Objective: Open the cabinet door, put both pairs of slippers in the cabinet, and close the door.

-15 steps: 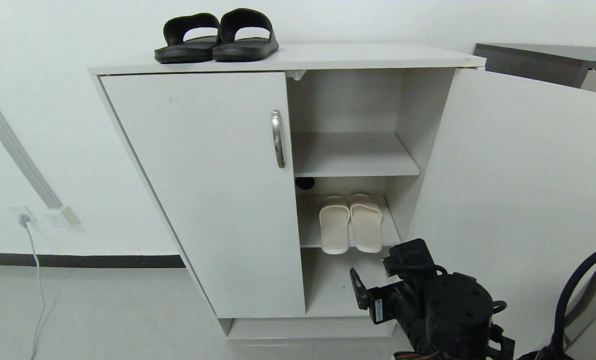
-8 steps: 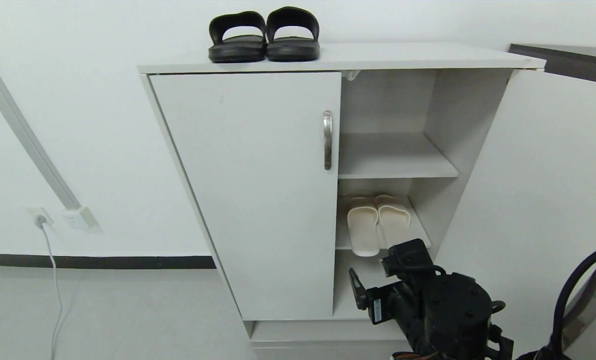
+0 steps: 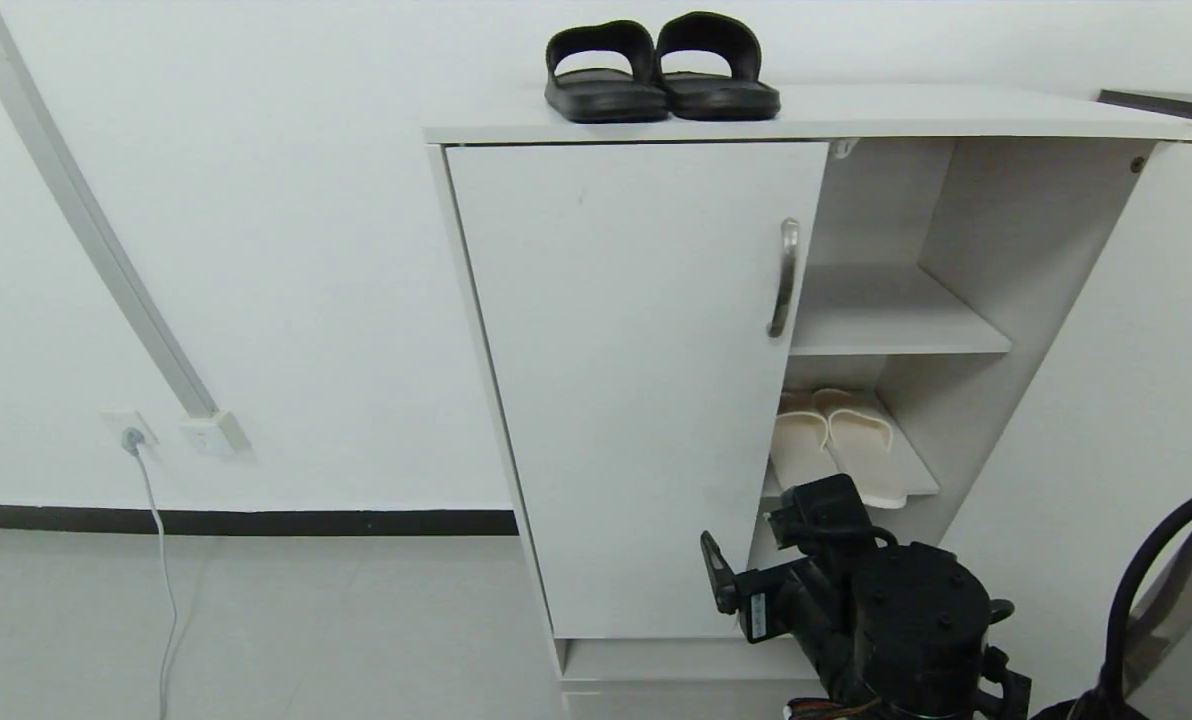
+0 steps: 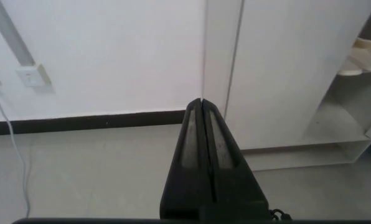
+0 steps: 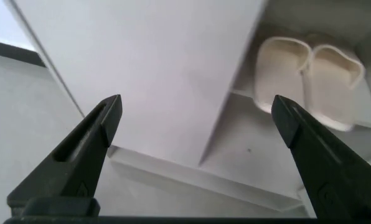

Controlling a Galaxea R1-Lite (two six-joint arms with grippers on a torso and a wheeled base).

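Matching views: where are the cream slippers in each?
Head: cream slippers on middle shelf, right of closed door.
Left wrist: slipper toe on that shelf, past the door.
Right wrist: both slippers, beside the door's edge.
Shared landmark: closed door's free edge.

Left hand (image 4: 201,104) is pinched closed; right hand (image 5: 196,104) is spread wide.

Looks like a home hallway or entry: white shoe cabinet (image 3: 636,400) against bare white wall (image 3: 286,250), black slippers (image 3: 661,70) on top, grey floor (image 3: 336,630), dark skirting (image 3: 256,521), wall socket (image 3: 131,432) with plugged cable (image 3: 161,560), surface conduit (image 3: 86,220).
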